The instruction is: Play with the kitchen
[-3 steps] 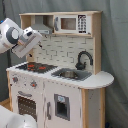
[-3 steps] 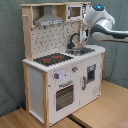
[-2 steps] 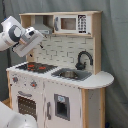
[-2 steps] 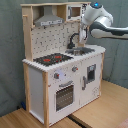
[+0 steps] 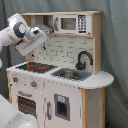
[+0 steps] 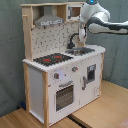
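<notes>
The kitchen (image 5: 60,85) is a tall white and light-wood toy with a black-red stovetop (image 5: 35,66), a sink (image 5: 70,74), a black faucet (image 5: 83,59) and an oven door (image 5: 26,105). It also stands in the middle of the second exterior view, the kitchen (image 6: 60,85), with its stovetop (image 6: 52,59) facing that camera. My gripper (image 5: 26,48) hangs in the air in front of the kitchen, above stovetop height and touching nothing. In the second exterior view the gripper (image 6: 82,33) overlaps the faucet (image 6: 74,40) area.
A grey hood (image 6: 49,20) and a tile-patterned back (image 6: 57,37) sit above the stovetop. A microwave (image 5: 70,23) is on the upper shelf. Knobs (image 6: 57,76) line the front panel. The kitchen stands on a wooden table (image 6: 100,107). Grey curtains hang behind.
The arm has shifted slightly to the left and up in the second exterior view. Nothing on the kitchen has moved.
</notes>
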